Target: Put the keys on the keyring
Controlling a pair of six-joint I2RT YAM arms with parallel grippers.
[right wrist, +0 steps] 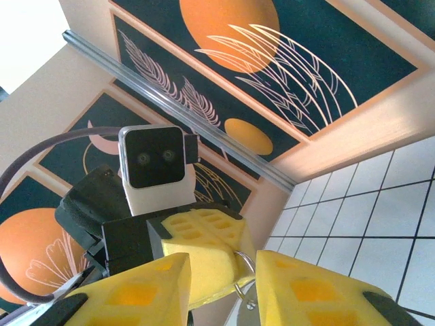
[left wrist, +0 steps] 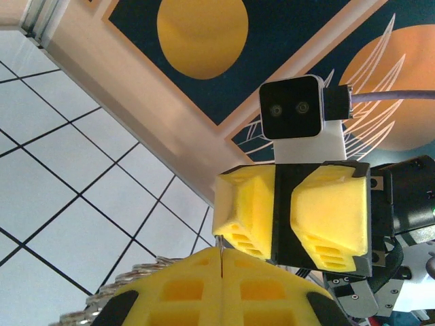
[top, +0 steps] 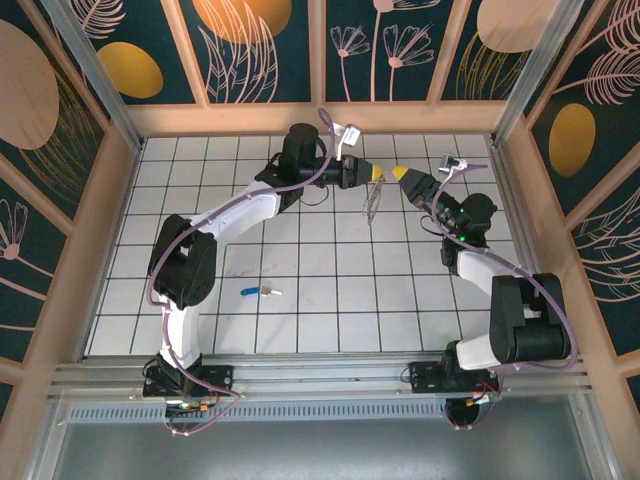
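Note:
The key (top: 258, 292), silver with a blue head, lies on the white tiles in the near left of the floor, far from both grippers. My left gripper (top: 377, 172) is raised near the back wall and shut on the keyring's thin metal ring (left wrist: 221, 243). The keyring's chain (top: 372, 205) hangs below it, and its edge (left wrist: 115, 292) shows by my left fingers. My right gripper (top: 400, 174) faces the left one tip to tip. Its jaws (right wrist: 223, 272) stand open, with the ring (right wrist: 246, 260) and the left fingertip just in front of them.
The wooden back wall (top: 320, 118) rises close behind both grippers. Side walls (top: 100, 200) enclose the tiled floor (top: 330, 300). Purple cables (top: 235, 205) run along both arms.

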